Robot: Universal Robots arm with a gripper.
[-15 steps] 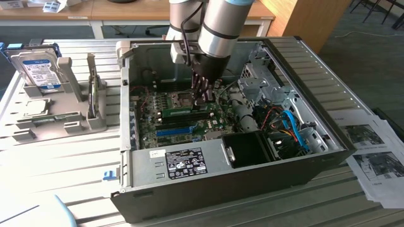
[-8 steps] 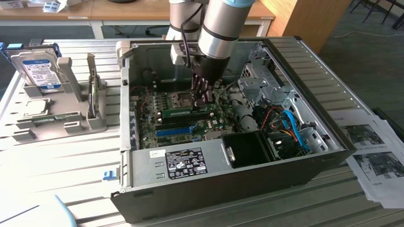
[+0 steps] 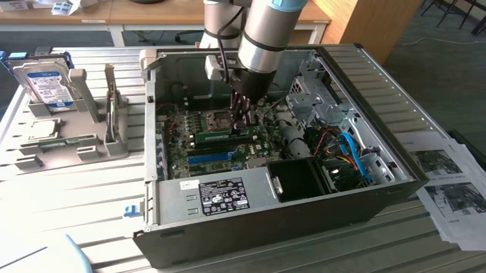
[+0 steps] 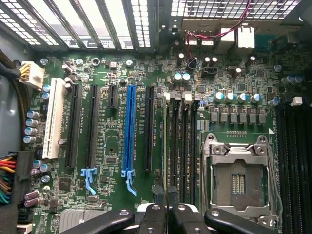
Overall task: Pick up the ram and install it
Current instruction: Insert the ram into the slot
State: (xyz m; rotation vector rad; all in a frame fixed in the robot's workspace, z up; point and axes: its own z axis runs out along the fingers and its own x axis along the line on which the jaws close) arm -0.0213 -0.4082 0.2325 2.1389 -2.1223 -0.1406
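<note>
Strong daylight from the exterior view's left, slatted table (image 3: pixel 83 187) washed out by glare, computer case (image 3: pixel 304 219) interior in shadow, rear vent slots (image 4: pixel 87 22) blown white, motherboard (image 4: pixel 117 68) evenly lit, gripper (image 4: pixel 166 210) dark.

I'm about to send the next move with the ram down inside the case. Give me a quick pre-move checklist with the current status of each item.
1. Grip: the gripper is shut on the ram, which is seen edge-on in the wrist view: ok.
2. Alignment: the ram's edge runs parallel to the black memory slots: ok.
3. Which slot it is over, and whether it is seated: cannot tell.
4. CPU socket: beside the slots, apart from the gripper: ok.
5. Blue cable: lies off to the exterior view's right, away from the gripper: ok.
</note>
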